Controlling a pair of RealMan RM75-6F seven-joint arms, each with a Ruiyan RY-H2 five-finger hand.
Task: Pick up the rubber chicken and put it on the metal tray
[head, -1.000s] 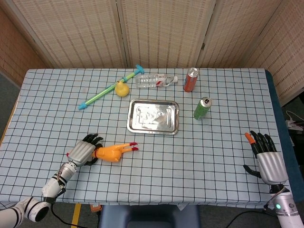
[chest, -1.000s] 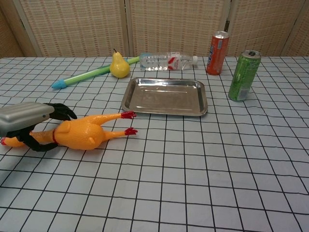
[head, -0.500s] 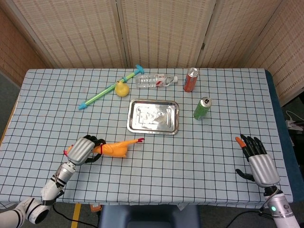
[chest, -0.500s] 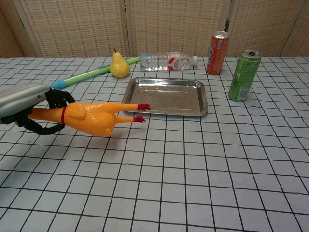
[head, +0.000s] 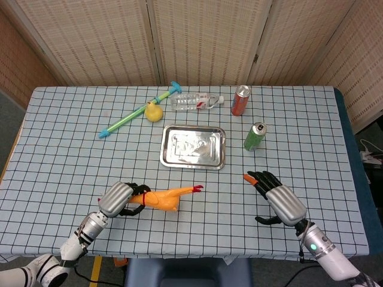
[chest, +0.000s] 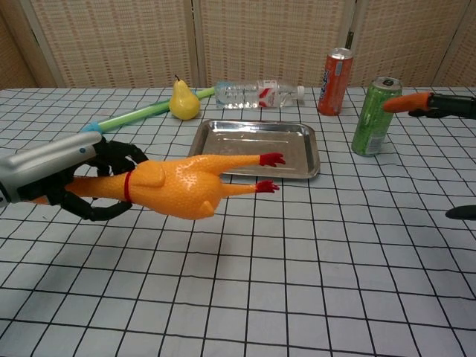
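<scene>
fingers (chest: 111, 160) grip rubber chicken (chest: 182, 186) | checked tablecloth (head: 60, 149) | wicker screens (head: 197, 36), perhaps

A table (head: 54, 137) under a white cloth with a black grid filled the middle of the room. Behind it, toward 12 o'clock, stood folding screens (head: 203, 42) of woven beige panels in pale frames (evenly lit). Grey floor (head: 11, 122) showed at 9 o'clock.
</scene>
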